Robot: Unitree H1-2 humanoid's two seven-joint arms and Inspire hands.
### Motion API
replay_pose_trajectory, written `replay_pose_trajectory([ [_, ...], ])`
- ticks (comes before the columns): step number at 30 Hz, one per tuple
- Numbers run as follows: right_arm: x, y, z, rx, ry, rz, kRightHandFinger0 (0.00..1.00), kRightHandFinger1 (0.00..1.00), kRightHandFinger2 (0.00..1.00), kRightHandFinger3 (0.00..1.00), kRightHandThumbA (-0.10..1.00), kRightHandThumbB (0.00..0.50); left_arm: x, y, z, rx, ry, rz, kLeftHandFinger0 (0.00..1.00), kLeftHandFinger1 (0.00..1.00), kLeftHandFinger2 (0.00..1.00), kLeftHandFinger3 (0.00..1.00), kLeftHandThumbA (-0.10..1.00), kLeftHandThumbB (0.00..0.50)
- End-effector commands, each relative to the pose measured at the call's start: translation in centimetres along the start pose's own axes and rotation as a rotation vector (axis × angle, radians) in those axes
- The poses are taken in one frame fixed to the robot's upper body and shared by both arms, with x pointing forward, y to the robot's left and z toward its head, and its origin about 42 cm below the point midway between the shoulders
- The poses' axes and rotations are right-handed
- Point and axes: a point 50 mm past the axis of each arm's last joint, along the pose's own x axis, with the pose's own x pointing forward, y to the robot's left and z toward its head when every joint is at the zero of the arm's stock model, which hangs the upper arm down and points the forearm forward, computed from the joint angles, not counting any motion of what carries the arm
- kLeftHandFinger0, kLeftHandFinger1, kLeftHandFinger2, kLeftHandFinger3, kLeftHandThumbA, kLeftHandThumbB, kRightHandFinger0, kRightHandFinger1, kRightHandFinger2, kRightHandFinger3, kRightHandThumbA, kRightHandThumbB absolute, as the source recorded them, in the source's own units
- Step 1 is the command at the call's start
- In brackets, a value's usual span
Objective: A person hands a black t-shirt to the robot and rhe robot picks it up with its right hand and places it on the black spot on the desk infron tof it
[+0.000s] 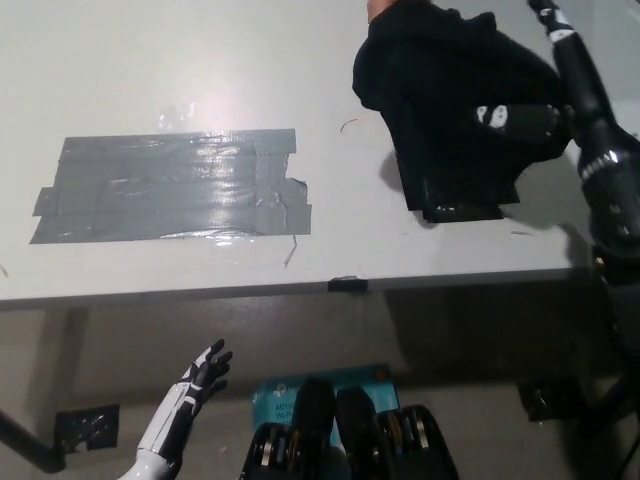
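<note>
A person's hand (380, 8) at the top edge holds up a bunched black t-shirt (440, 80), which hangs over the white desk (300, 90). Its lower folds cover most of the black spot (460, 200) taped on the desk; only the spot's near edge shows. My black right arm (600, 150) comes in from the right, and my right hand (512, 119) lies against the shirt's right side. It is black on black, so its grip is unclear. My white left hand (198, 378) rests open below the desk's front edge at lower left.
A large patch of grey tape (170, 188) lies on the left half of the desk. The desk's front edge (340, 284) crosses the picture. Below it, on the floor, are a blue packet (290, 400) and a dark tape square (85, 428).
</note>
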Motion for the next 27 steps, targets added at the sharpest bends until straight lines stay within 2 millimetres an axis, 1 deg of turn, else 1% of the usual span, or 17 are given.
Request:
replay_pose_trajectory([
  [1,3.5,-1.6,2.3,-0.102,-0.029,0.026,1.00,1.00,1.00,1.00,0.99,0.499,0.7,0.4,1.2,0.016,-0.055,-0.018,1.00,1.00,1.00,1.00,1.00,0.500],
  [6,5.3,-0.9,2.8,-0.276,0.009,0.181,1.00,1.00,1.00,1.00,0.95,0.500,1.3,0.5,1.7,0.029,-0.058,-0.016,1.00,1.00,1.00,1.00,1.00,0.500],
  [8,5.7,-0.7,2.9,-0.304,0.018,0.209,1.00,1.00,1.00,1.00,0.73,0.500,1.5,0.5,1.8,0.039,-0.064,-0.018,1.00,1.00,1.00,1.00,1.00,0.500],
  [9,6.1,-0.4,2.8,-0.316,0.032,0.205,1.00,1.00,1.00,1.00,0.46,0.491,1.6,0.5,1.9,0.043,-0.063,-0.020,1.00,1.00,1.00,1.00,1.00,0.500],
  [10,6.3,-0.1,2.5,-0.321,0.039,0.188,1.00,0.89,0.93,1.00,0.27,0.471,1.6,0.5,1.9,0.044,-0.064,-0.021,1.00,1.00,1.00,1.00,1.00,0.500],
  [11,6.5,0.1,2.2,-0.343,0.043,0.166,0.50,0.49,0.50,0.75,0.02,0.338,1.6,0.5,2.0,0.047,-0.066,-0.022,1.00,1.00,1.00,1.00,1.00,0.500],
  [12,6.5,0.2,1.9,-0.359,0.046,0.150,0.35,0.41,0.49,0.65,-0.04,0.361,1.6,0.5,2.0,0.049,-0.068,-0.024,1.00,1.00,1.00,1.00,1.00,0.500],
  [13,6.6,0.5,1.2,-0.414,0.044,0.115,0.26,0.36,0.44,0.52,-0.09,0.330,1.6,0.5,2.1,0.053,-0.069,-0.026,1.00,1.00,1.00,1.00,1.00,0.500],
  [14,6.5,0.7,0.2,-0.436,0.032,0.087,0.44,0.32,0.47,0.49,-0.10,0.271,1.6,0.6,2.2,0.058,-0.072,-0.027,1.00,1.00,1.00,1.00,1.00,0.500],
  [15,6.6,0.7,-0.2,-0.438,0.031,0.077,0.48,0.31,0.55,0.59,-0.10,0.245,1.7,0.7,2.3,0.066,-0.074,-0.027,1.00,1.00,1.00,1.00,1.00,0.500],
  [16,6.4,0.7,-0.8,-0.433,0.020,0.058,0.11,0.23,0.74,0.79,-0.10,0.194,1.8,0.7,2.4,0.070,-0.073,-0.026,1.00,1.00,1.00,1.00,1.00,0.500],
  [17,6.3,0.7,-0.9,-0.434,0.014,0.047,0.04,0.24,0.81,0.87,-0.10,0.191,1.8,0.7,2.4,0.073,-0.076,-0.027,1.00,1.00,1.00,1.00,1.00,0.500],
  [19,6.0,0.5,-1.3,-0.420,-0.029,-0.017,0.00,0.44,0.90,0.97,-0.10,0.170,2.0,0.8,2.4,0.075,-0.080,-0.032,1.00,1.00,1.00,1.00,1.00,0.500],
  [20,5.8,0.3,-1.5,-0.405,-0.039,-0.044,0.00,0.49,0.94,1.00,-0.10,0.156,1.9,0.7,2.5,0.077,-0.077,-0.034,1.00,1.00,1.00,1.00,1.00,0.500],
  [22,5.6,0.1,-1.6,-0.382,-0.052,-0.071,0.06,0.65,0.96,1.00,-0.10,0.125,1.9,0.7,2.4,0.076,-0.077,-0.034,1.00,1.00,1.00,1.00,1.00,0.500],
  [24,5.4,-0.3,-1.1,-0.377,-0.070,-0.107,0.10,0.69,0.99,1.00,-0.10,0.082,1.9,0.7,2.5,0.078,-0.075,-0.034,1.00,1.00,1.00,1.00,1.00,0.500],
  [27,5.1,-1.3,0.4,-0.352,-0.137,-0.183,0.17,0.68,1.00,1.00,-0.10,0.141,2.0,0.8,2.4,0.084,-0.077,-0.031,1.00,1.00,1.00,1.00,1.00,0.500],
])
